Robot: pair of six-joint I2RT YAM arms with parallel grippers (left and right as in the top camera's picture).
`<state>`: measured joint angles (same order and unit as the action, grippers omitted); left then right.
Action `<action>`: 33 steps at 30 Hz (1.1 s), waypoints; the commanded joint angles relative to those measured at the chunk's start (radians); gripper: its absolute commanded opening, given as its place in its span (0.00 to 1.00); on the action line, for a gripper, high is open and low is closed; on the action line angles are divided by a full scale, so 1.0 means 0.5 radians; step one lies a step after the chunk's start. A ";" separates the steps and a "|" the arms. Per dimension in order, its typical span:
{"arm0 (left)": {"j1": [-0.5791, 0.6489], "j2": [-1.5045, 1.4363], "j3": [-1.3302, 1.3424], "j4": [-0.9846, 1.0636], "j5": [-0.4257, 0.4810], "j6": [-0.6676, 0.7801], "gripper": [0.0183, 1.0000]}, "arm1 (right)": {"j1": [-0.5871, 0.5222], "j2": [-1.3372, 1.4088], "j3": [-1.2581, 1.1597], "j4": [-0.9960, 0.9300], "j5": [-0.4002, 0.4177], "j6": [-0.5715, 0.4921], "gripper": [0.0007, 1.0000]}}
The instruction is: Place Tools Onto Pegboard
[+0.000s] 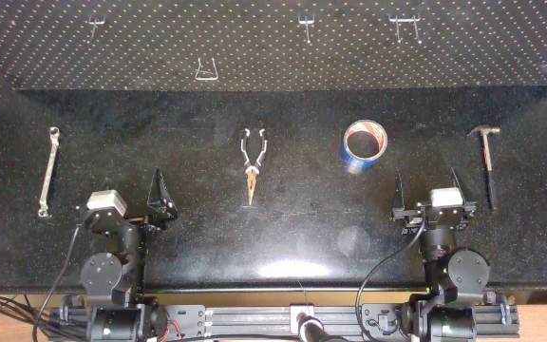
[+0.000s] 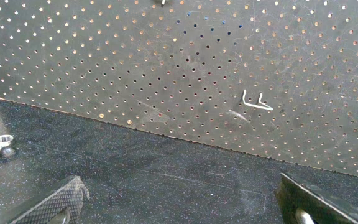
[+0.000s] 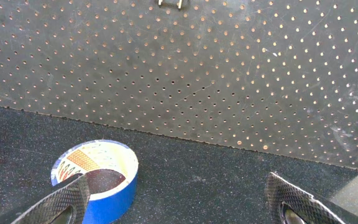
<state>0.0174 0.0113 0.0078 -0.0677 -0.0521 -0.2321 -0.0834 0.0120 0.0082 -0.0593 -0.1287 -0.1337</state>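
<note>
Dark worktop [image 1: 160, 123]: wrench [image 1: 47, 172], pliers [image 1: 253, 163], tape [image 1: 365, 145], hammer [image 1: 486, 161]

The left arm [image 1: 103, 275] and right arm [image 1: 463, 274] look alike: black, built from rounded, drum-shaped joints, each with a pale grey box [image 1: 105, 201] at the wrist. The left gripper [image 2: 182, 182] and right gripper [image 3: 178, 180] have flat black fingers [image 2: 58, 202] with a fine crosshatched grip surface. A thin black cable [image 1: 66, 269] curves beside the left arm's base, and a second cable [image 1: 385, 258] beside the right. Both bases sit on a dark grey slotted rail [image 1: 254, 315], with a bundle of black wires [image 1: 8, 312] at its left end.
</note>
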 commanded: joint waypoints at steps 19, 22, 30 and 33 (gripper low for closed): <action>0.005 -0.016 -0.005 -0.022 0.113 0.243 1.00 | 0.001 -0.022 -0.007 -0.008 0.019 -0.012 0.93; 0.005 -0.016 -0.005 -0.023 0.113 0.243 1.00 | 0.001 -0.022 -0.007 -0.008 0.019 -0.012 0.93; 0.105 -0.016 -0.005 -0.030 0.168 0.233 0.99 | 0.001 -0.022 -0.007 -0.008 0.018 -0.012 0.93; 0.143 0.308 0.362 -0.512 0.281 -0.015 1.00 | 0.001 -0.022 -0.007 -0.008 0.018 -0.012 0.93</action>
<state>0.0696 0.0250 0.0246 -0.1238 0.0273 -0.1429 -0.0834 0.0120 0.0082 -0.0593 -0.1287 -0.1337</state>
